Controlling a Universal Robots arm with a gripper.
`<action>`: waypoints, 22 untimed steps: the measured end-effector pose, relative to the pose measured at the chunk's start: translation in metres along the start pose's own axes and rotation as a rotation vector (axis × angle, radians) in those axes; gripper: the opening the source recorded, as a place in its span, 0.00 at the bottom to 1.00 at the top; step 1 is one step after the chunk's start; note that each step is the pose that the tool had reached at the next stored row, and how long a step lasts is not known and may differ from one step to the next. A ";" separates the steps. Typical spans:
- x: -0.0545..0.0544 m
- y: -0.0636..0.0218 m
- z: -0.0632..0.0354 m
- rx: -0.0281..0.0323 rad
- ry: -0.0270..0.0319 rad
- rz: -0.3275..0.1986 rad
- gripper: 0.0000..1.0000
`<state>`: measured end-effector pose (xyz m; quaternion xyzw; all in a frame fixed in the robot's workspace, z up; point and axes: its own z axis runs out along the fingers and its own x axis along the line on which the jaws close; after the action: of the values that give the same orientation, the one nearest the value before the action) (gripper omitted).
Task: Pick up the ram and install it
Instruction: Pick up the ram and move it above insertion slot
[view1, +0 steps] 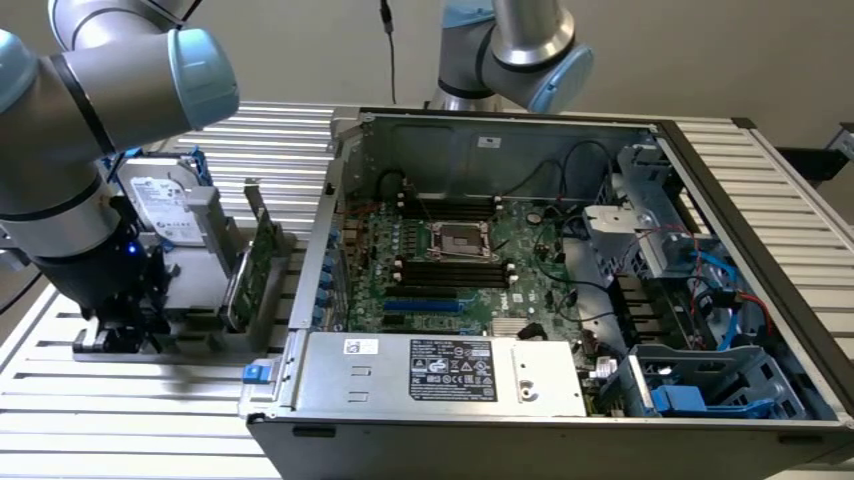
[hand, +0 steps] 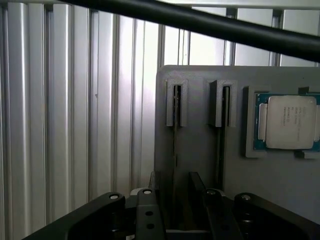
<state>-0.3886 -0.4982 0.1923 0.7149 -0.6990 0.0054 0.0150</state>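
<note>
The long thin ram stick (hand: 176, 107) is showing only its dark edge in the grey slotted plastic holder (hand: 200, 150), its chips hidden. The black metal fingers (hand: 148, 215) and the silver-capped processor (hand: 290, 122) are running off the picture's edge. In the exterior view the silver robot arm (view1: 67, 190) is above those fingers.

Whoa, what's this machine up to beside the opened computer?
A grey robot arm's black tool hangs low over a grey plastic parts holder beside the open metal computer case. Its open fingers straddle a thin ram stick standing on edge in a slot. The stick is not lifted yet.
</note>
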 end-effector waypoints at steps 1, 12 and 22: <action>0.000 0.0000 0.0001 0.0000 -0.0001 0.000 0.35; 0.000 0.0000 0.0007 0.0002 -0.0139 0.003 0.14; 0.000 0.0001 -0.0096 -0.0021 -0.0469 0.004 0.14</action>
<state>-0.3886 -0.4982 0.2019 0.7134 -0.7007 -0.0121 -0.0006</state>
